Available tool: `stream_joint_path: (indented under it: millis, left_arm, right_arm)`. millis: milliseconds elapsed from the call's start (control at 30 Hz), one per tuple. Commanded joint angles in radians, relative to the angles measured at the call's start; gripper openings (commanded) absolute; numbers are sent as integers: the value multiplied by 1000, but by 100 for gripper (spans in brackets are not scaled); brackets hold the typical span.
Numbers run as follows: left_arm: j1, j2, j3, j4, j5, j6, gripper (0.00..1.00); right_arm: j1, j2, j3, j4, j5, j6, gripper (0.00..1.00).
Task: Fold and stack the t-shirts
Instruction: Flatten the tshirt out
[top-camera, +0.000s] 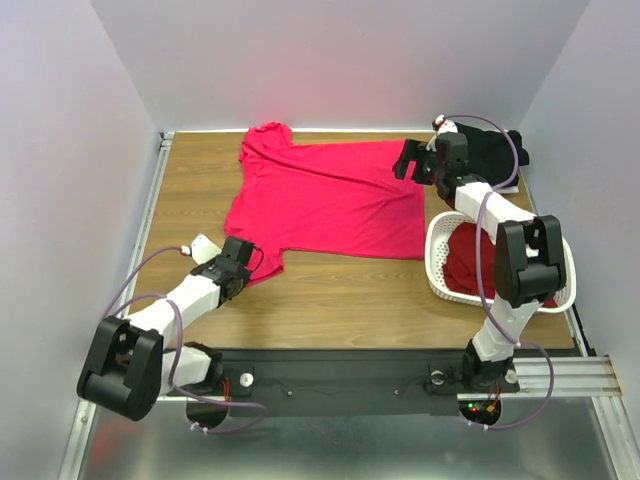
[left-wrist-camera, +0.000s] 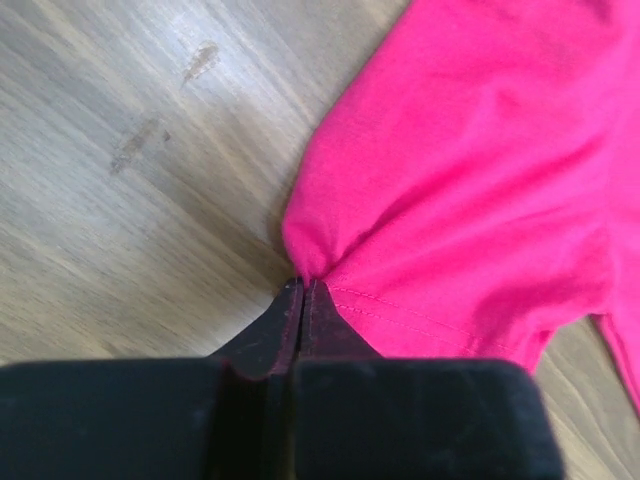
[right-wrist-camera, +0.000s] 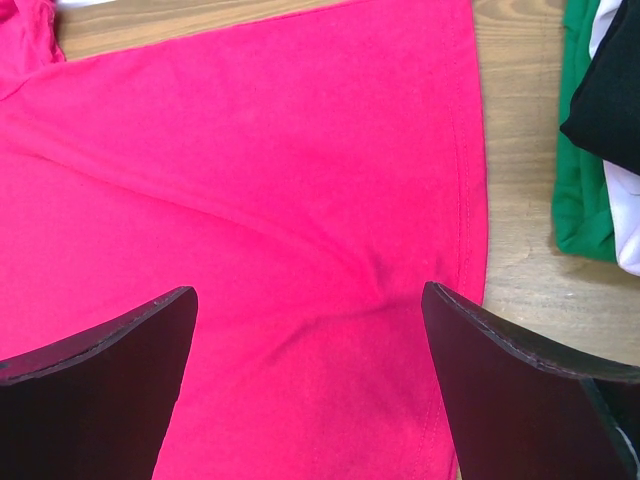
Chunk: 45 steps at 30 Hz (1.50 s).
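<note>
- Our left claw (left-wrist-camera: 303, 292), arm low, is pinched shut on the near-left corner of the bright pink-red cloth t-shirt (top-camera: 330, 200);
- our right claw (right-wrist-camera: 310, 300), reaching far, gapes empty over its hem on the table (top-camera: 340, 290).

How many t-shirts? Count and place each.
5: pink shirt spread at centre; dark red shirt in the basket; black shirt, white shirt, green shirt stacked far right. More may be hidden.
</note>
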Motion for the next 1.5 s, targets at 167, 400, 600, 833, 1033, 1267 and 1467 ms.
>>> stream_joint_path:
  millis: [167, 400, 600, 833, 1033, 1267, 1467]
  left_arm:
    - [5, -148, -47, 326, 41, 264, 0]
    - [6, 61, 92, 507, 70, 476, 0]
    - [11, 259, 186, 717, 130, 583, 0]
    - [23, 316, 239, 739, 64, 691, 0]
    - [45, 270, 233, 759, 90, 718, 0]
    - [46, 224, 229, 777, 127, 737, 0]
    - [46, 129, 190, 780, 147, 738, 0]
  right_arm:
    - [-9, -12, -30, 59, -43, -9, 100]
    - [14, -9, -70, 95, -86, 6, 100]
    - [94, 3, -133, 106, -34, 0, 100]
    - [158, -72, -286, 102, 84, 28, 100]
    - [181, -161, -380, 53, 190, 69, 100]
    - [221, -266, -492, -24, 357, 120, 100]
    - [244, -405, -581, -44, 397, 152, 100]
